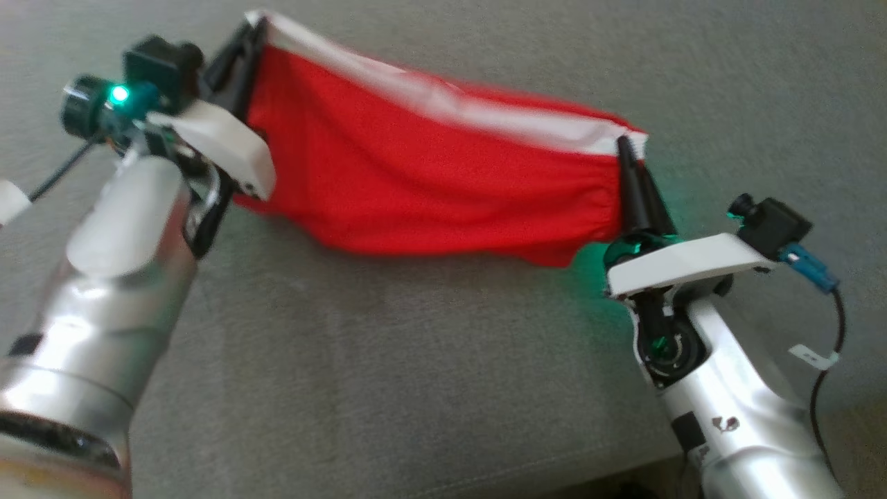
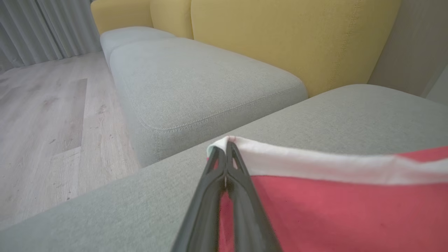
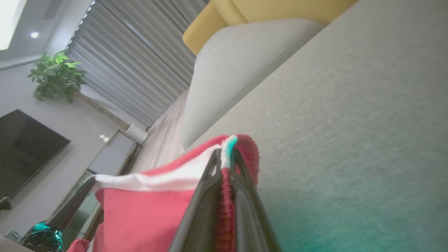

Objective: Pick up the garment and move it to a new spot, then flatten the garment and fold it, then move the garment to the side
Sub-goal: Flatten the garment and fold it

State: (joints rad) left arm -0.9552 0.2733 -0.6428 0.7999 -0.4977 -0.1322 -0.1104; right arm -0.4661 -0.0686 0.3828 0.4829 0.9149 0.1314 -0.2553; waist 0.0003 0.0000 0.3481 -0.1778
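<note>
The red garment, white-banded along its top edge, hangs stretched above the grey cushion.

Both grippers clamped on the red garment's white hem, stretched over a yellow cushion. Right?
No: the cushion under the garment is grey, as the left wrist view shows; yellow is the backrest behind it. The rest holds.

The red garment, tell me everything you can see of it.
The garment is red, soft knit-looking cloth with a white band along its top edge. It hangs stretched between the left gripper and right gripper, each shut on a top corner, sagging and wrinkled over the grey sofa cushion.
</note>
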